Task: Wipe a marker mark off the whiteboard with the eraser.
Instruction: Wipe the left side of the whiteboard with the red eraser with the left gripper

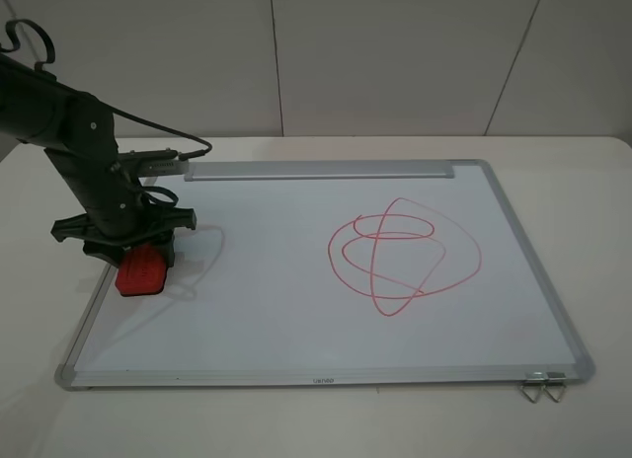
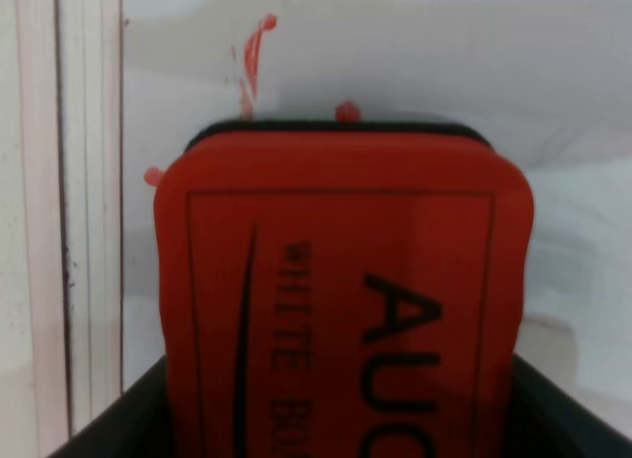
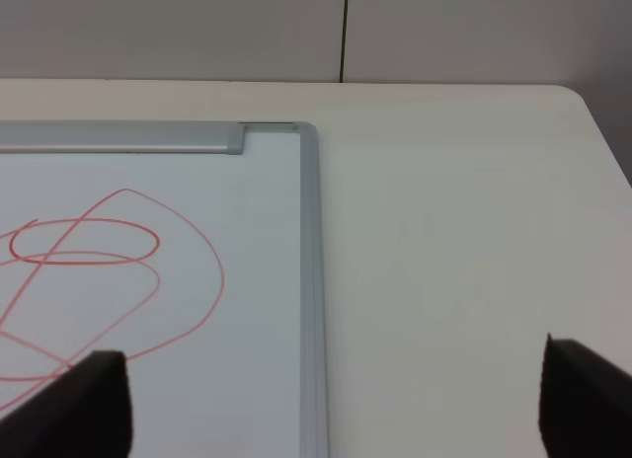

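The whiteboard (image 1: 296,320) lies flat on the table. My left gripper (image 1: 138,249) is shut on the red eraser (image 1: 141,271), which rests on the board near its left frame. In the left wrist view the eraser (image 2: 336,280) fills the picture between the dark fingers (image 2: 563,423). Short red strokes of the marker mark (image 2: 254,58) show just past the eraser's front edge; the rest is hidden beneath it. The right gripper (image 3: 336,409) is open over the table beside the board's right frame (image 3: 314,280), out of the exterior high view.
A larger red drawing of overlapping ovals (image 1: 400,256) sits right of the board's centre. The silver tray strip (image 1: 316,170) runs along the far edge. Metal clips (image 1: 543,389) hang at the near right corner. A cable (image 1: 168,132) trails from the left arm.
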`<state>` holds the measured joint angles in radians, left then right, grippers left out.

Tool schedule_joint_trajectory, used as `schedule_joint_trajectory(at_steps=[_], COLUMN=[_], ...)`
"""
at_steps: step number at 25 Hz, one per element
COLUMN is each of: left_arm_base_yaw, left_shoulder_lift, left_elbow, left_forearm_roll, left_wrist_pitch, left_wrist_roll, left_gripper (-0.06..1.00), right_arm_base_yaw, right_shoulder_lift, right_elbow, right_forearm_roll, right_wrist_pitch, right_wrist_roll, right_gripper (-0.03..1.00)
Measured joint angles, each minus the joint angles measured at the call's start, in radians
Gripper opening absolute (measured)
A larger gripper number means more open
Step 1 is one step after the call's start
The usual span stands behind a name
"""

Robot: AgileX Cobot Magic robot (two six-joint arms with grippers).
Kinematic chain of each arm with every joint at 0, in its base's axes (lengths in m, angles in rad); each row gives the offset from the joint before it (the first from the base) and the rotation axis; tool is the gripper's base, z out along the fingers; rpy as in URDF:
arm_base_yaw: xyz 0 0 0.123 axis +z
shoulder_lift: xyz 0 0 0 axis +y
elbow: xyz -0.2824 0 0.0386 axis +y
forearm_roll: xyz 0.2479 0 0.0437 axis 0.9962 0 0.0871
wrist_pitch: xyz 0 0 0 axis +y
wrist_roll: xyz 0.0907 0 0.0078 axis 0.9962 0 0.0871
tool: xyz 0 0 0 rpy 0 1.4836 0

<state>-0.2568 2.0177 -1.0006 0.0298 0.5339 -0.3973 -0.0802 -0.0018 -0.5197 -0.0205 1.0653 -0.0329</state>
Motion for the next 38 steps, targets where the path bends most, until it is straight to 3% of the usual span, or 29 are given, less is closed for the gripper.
schedule_joint_trajectory(at_steps=[9,17,31,38], left_arm_base_yaw=[0.021,0.039,0.122,0.122], left_shoulder_lift=[0.062,0.174,0.344,0.366], left_elbow=[-0.095,-0.303,-0.648,-0.696], left_forearm_roll=[-0.023,-0.023,-0.016,-0.016], left_wrist_pitch=[0.089,0.169,0.322,0.352], left_wrist_roll=[0.001,0.005,0.106,0.128], left_gripper=[0.57,0.57,0.57,0.57], right_arm_base_yaw=[0.000,0.000,0.000,0.000], right_shoulder_lift=[0.000,0.000,0.000,0.000], right_elbow=[0.000,0.000,0.000,0.000], right_forearm_roll=[0.000,0.000,0.000,0.000], right_wrist_pitch=[0.000,0.000,0.000,0.000], right_wrist_roll=[0.000,0.000,0.000,0.000], right_gripper=[0.71,0.71,0.71,0.71])
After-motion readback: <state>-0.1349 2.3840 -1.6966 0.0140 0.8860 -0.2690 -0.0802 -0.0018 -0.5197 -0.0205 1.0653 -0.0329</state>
